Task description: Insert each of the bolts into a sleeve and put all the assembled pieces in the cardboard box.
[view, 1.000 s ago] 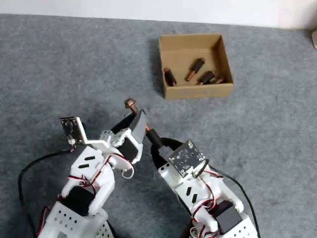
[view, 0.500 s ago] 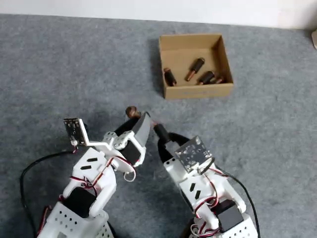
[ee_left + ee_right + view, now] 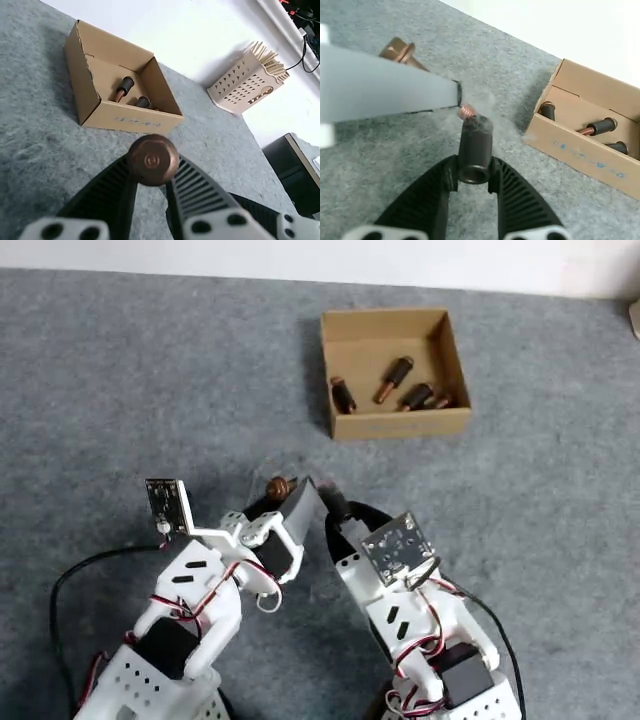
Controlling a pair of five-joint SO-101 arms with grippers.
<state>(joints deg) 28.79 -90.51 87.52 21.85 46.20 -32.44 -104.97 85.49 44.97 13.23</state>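
My left gripper (image 3: 150, 172) is shut on a copper bolt (image 3: 152, 160), whose round head faces the left wrist camera. In the high view that bolt (image 3: 280, 486) sits between the two arms, in the left gripper (image 3: 292, 502). My right gripper (image 3: 474, 175) is shut on a black sleeve (image 3: 475, 146). The bolt's tip (image 3: 466, 112) touches the sleeve's far end, with the bolt head (image 3: 397, 50) farther off. Beyond them stands the cardboard box (image 3: 346, 430), holding several assembled pieces (image 3: 394, 377).
Grey carpet covers the table. A pale wooden holder (image 3: 247, 82) stands by the wall beyond the box. The left gripper's grey finger (image 3: 385, 95) crosses the right wrist view. Cables trail beside both arm bases (image 3: 60, 590).
Both grippers have shifted right, the left one also back toward the arm bases, each keeping its part. The bolt head has moved the same way as the left gripper, and bolt and sleeve stay end to end.
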